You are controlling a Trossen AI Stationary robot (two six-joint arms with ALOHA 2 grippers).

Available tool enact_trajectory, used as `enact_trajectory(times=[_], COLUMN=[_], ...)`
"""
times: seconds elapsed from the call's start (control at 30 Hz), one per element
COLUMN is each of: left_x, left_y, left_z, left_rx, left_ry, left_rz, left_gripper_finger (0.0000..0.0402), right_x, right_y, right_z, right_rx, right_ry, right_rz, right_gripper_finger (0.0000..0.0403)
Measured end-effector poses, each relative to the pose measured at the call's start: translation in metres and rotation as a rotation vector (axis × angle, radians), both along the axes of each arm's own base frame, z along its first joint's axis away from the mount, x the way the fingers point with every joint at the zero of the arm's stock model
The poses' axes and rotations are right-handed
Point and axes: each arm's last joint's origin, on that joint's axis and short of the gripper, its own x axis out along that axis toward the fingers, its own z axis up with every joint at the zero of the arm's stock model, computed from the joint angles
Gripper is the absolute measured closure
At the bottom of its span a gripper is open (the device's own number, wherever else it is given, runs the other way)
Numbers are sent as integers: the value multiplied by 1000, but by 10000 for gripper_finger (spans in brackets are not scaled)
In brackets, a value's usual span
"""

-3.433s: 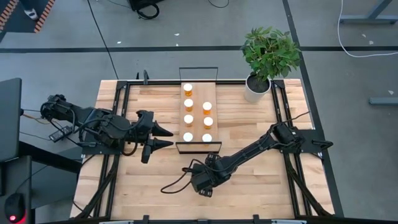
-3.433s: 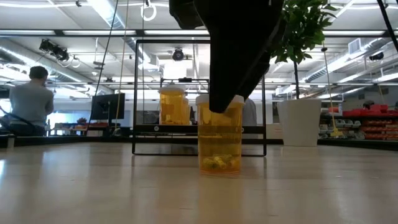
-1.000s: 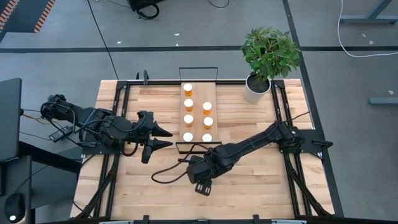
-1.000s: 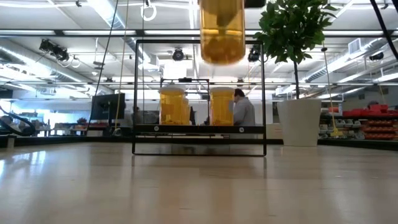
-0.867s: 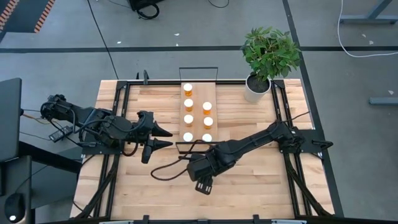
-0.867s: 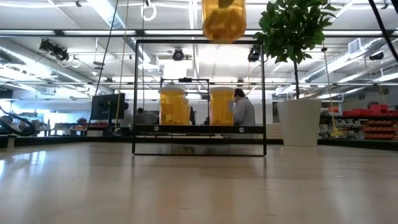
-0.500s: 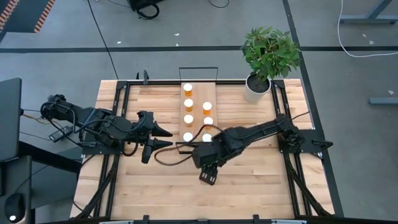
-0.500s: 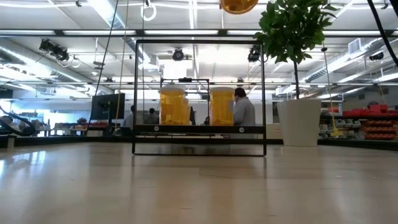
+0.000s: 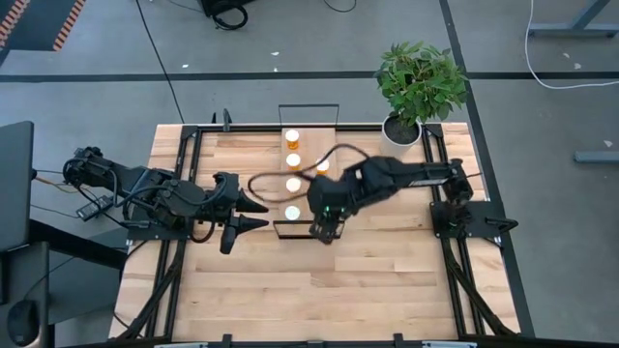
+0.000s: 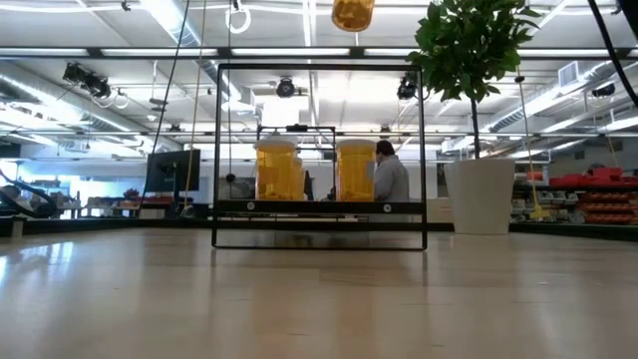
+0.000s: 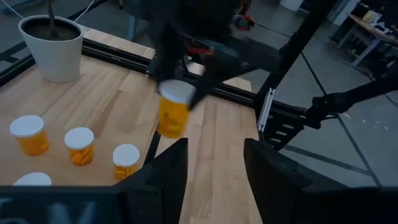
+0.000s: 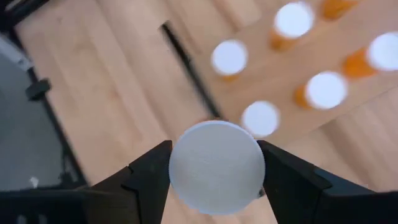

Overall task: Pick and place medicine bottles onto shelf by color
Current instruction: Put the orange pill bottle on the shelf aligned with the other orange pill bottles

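no readable text, label, brand, number or sign anywhere: none on the medicine bottles (image 11: 78, 145), none on the shelf (image 9: 308, 164), none on the white plant pot (image 11: 52, 46).

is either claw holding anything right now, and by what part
The right claw holds an orange medicine bottle by its white cap, lifted above the shelf. The left claw holds nothing.

White-capped bottle (image 12: 216, 167) between dark fingers (image 12: 149, 180), shelf (image 12: 323, 118) below
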Motion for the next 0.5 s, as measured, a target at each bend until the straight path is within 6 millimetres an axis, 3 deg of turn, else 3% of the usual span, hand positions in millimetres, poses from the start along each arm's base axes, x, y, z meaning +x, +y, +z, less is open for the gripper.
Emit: enact_trajectory(times=[0.23,0.5], left_x=[0,0], left_y=[0,0], left_z=[0,0], left_rx=[-1,-6], left_ry=[0,0], left_rz=[0,2], left_gripper_finger=[239,239], right_x=[3,3], right_y=[-43,-110], right_z=[5,5], right_rx=[-90,-219], right_ry=[-12,15], right_rz=[-28,-96], right_gripper_finger=[170,170])
